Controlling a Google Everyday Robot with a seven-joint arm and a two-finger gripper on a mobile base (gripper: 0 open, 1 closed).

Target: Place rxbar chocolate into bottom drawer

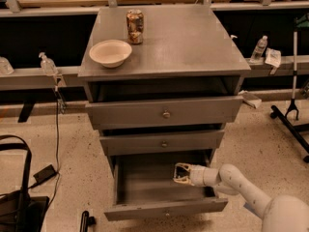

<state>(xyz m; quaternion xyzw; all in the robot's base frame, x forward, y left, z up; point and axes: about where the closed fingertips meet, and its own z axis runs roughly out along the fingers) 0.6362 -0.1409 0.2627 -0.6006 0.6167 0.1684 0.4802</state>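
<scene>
The bottom drawer (145,185) of the grey cabinet is pulled out and open, with its front panel (166,209) toward me. My gripper (182,173) reaches in from the right and hangs inside the drawer, just above its floor on the right side. It is shut on a small dark flat piece, the rxbar chocolate (183,172), which shows only as a dark patch between the pale fingers.
The two upper drawers (164,114) stand slightly pulled out. On the cabinet top sit a white bowl (110,52) and a brown patterned can (135,26). A dark bag (19,202) and cables lie on the floor at left. A black stand base (292,120) is at right.
</scene>
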